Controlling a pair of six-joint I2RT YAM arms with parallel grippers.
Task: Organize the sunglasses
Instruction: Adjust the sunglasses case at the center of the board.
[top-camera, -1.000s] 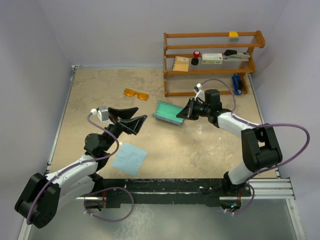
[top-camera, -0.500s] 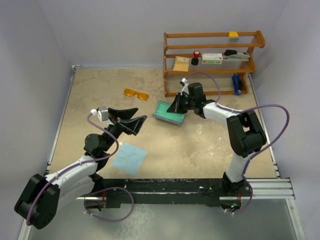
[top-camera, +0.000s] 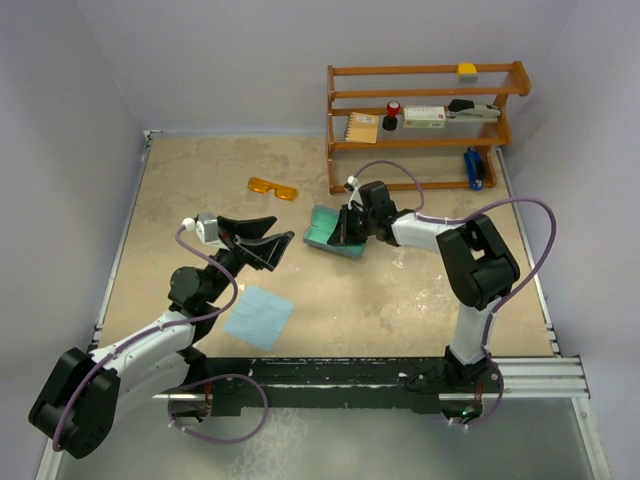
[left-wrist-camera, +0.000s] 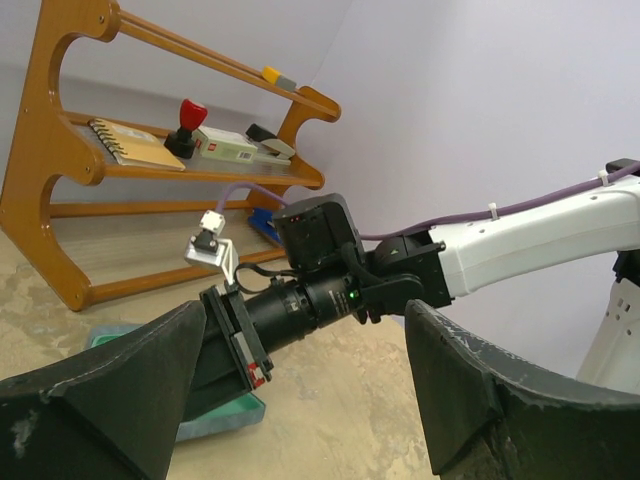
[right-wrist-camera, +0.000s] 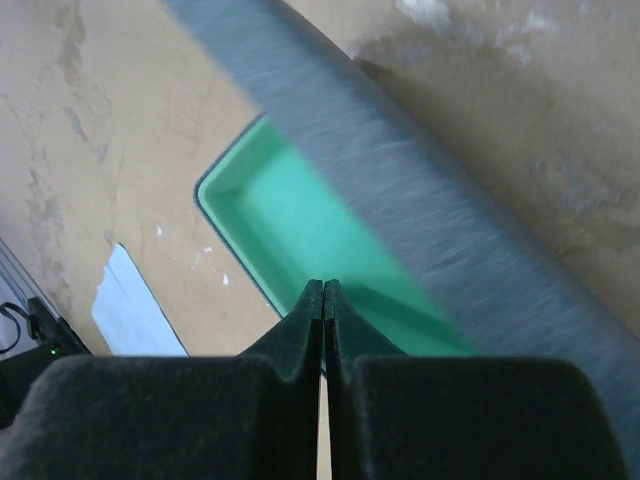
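Note:
The orange-amber sunglasses (top-camera: 273, 187) lie on the table at the back left, apart from both grippers. The blue-grey case (top-camera: 322, 232) lies open in the middle, its teal interior (right-wrist-camera: 290, 225) facing up and its grey lid (right-wrist-camera: 440, 210) blurred in the right wrist view. My right gripper (top-camera: 346, 227) is shut with nothing in it, its tips (right-wrist-camera: 323, 286) over the teal interior beside the lid. My left gripper (top-camera: 272, 246) hangs open and empty left of the case, pointing at the right arm (left-wrist-camera: 330, 290).
A light blue cloth (top-camera: 259, 317) lies flat near the front left, under the left arm. A wooden shelf (top-camera: 425, 120) with small items stands at the back right. A blue object (top-camera: 473, 168) sits at its foot. Grey walls close in the table.
My right gripper has swept left from the case's right end to over its interior, staying shut. The case has slid slightly left. The left arm has not moved.

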